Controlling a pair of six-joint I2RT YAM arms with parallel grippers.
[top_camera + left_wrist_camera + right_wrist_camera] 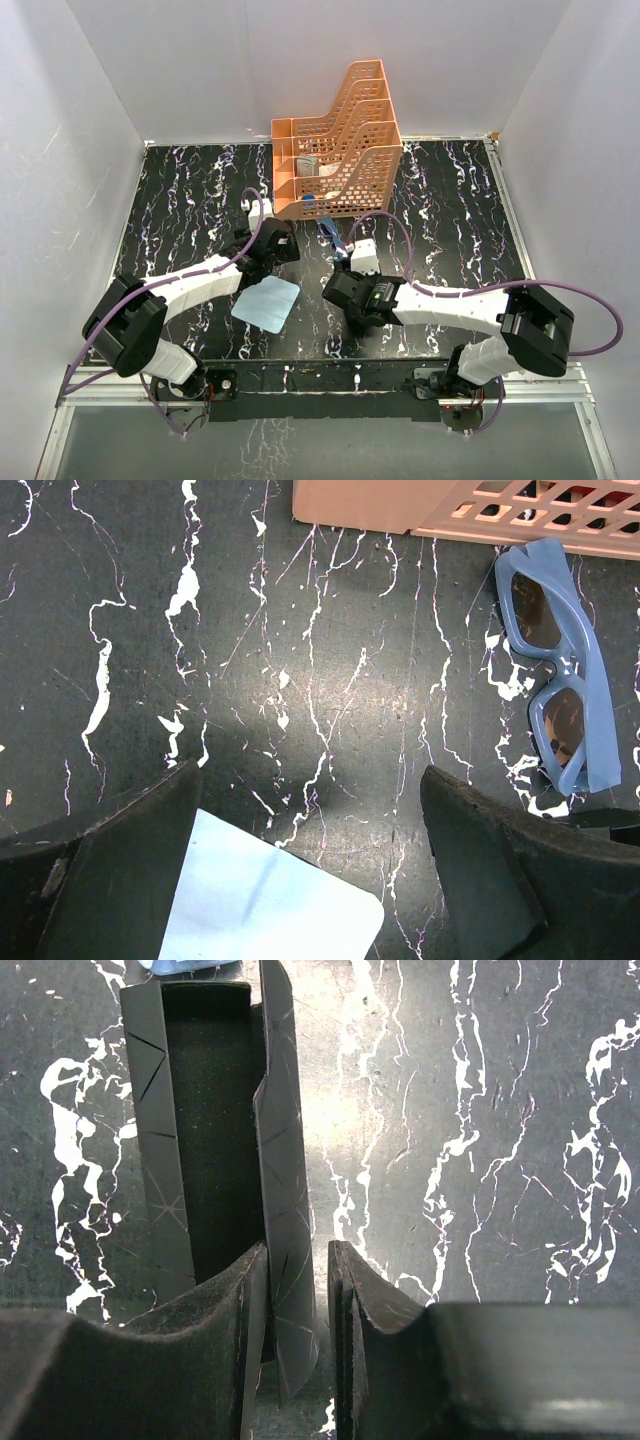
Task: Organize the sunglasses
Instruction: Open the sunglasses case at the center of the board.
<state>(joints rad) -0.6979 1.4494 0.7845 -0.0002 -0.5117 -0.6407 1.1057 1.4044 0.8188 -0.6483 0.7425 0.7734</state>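
The sunglasses (333,238), folded with a thick blue frame, lie on the black marbled table just in front of the orange rack (340,150). In the left wrist view the sunglasses (555,670) sit to the right, outside the jaws. My left gripper (310,820) is open and empty, above bare table between the sunglasses and the pale blue cloth (270,900). It also shows in the top view (280,245). My right gripper (298,1260) is closed narrowly on one side flap of the opened black case (205,1130), with a thin gap at the right finger. A blue edge of the sunglasses (185,965) shows beyond the case.
The orange rack (400,505) has several tiers and stands at the back middle, with small items in its lower tiers. The cloth (266,303) lies flat near the left arm. White walls enclose the table on three sides.
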